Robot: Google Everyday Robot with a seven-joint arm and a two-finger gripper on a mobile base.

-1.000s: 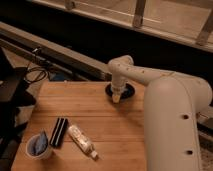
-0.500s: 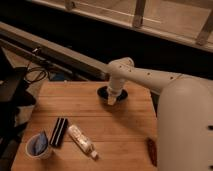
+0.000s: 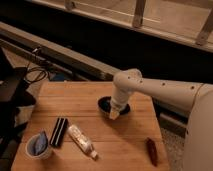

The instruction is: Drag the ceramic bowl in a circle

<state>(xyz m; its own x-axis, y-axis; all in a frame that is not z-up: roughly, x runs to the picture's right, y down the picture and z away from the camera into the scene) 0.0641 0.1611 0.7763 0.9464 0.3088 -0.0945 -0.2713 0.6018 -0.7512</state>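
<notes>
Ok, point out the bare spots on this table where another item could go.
Bare wood shows across the table's back-left corner, left of the ceramic bowl where the gripper sits, and between the tube and the brown object. Front-left is crowded: cup, black bar, tube.

We have one view only: a raised camera looking steeply down across the wooden table (image 3: 125,145) toward the railing (image 3: 140,15) behind. The gripper (image 3: 114,114) sits mid-frame, at moderate range, the arm entering from the right.
</notes>
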